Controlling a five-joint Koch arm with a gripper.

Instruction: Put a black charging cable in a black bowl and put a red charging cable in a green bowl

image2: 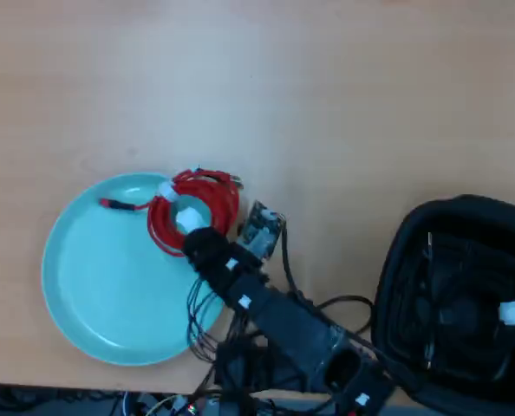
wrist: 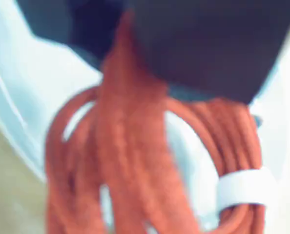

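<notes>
The red charging cable (image2: 226, 201) is a coil with white tie bands over the upper right part of the green bowl (image2: 101, 286); one plug end trails left inside the dish. My gripper (image2: 194, 236) sits at the coil's lower edge, shut on its strands. In the wrist view the red charging cable (wrist: 130, 161) fills the frame, blurred, running up into the dark gripper (wrist: 123, 44), with the green bowl (wrist: 47, 73) pale behind it. The black charging cable (image2: 466, 303), with a white tie, lies inside the black bowl (image2: 396, 260) at the right.
My arm (image2: 283, 321) and its loose wires run from the bottom edge up to the dish's right rim. A wooden table (image2: 327, 104) stretches bare across the top half of the overhead view.
</notes>
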